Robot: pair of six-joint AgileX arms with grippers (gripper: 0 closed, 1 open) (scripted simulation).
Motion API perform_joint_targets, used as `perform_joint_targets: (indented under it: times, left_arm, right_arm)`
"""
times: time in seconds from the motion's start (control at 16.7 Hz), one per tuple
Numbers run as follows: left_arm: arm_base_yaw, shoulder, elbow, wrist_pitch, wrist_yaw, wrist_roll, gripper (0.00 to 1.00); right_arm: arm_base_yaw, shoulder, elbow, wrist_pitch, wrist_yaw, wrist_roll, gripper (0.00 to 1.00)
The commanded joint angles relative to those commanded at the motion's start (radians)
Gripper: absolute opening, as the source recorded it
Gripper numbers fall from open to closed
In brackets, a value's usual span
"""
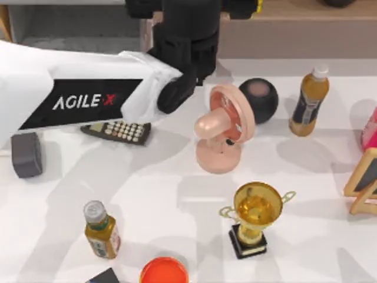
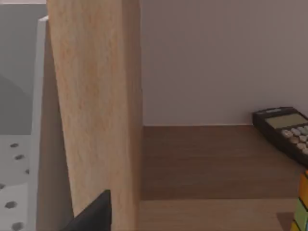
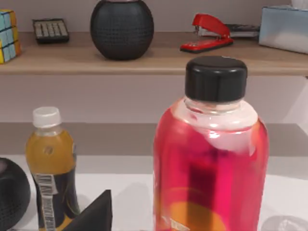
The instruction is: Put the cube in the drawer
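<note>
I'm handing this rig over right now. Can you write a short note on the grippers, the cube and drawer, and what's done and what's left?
Left arm reaches toward the table's back left, by the drawer; its wrist camera faces a wooden upright.
Right wrist camera looks past a red bottle at the shelf.
The cube sits on the shelf beside a calculator, ungrasped.
Done: nothing with the cube.
Left: grasp the cube and place it in the drawer.

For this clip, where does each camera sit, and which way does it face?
Top view: above the table, looking down; my left arm reaches toward the drawer.
Left wrist view: on the left arm, facing a wooden upright and the shelf; a dark claw part shows.
Right wrist view: on the right arm, facing a pink bottle.
Both wrist views share the cube and the shelf.
</note>
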Motion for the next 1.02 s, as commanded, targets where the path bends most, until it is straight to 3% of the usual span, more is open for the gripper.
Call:
perform_joint_targets:
  times: [0.42,1.02]
  left_arm:
    - [-0.120,0.375,0.266,0.126,-0.124,0.002,1.00]
    - [-0.113,0.411,0.338,0.091,-0.118,0.003,1.00]
  right_arm:
    - [0.000,0.000,0.000,0.000,0.000,0.000,1.00]
    - [0.000,0.000,0.000,0.000,0.000,0.000,1.00]
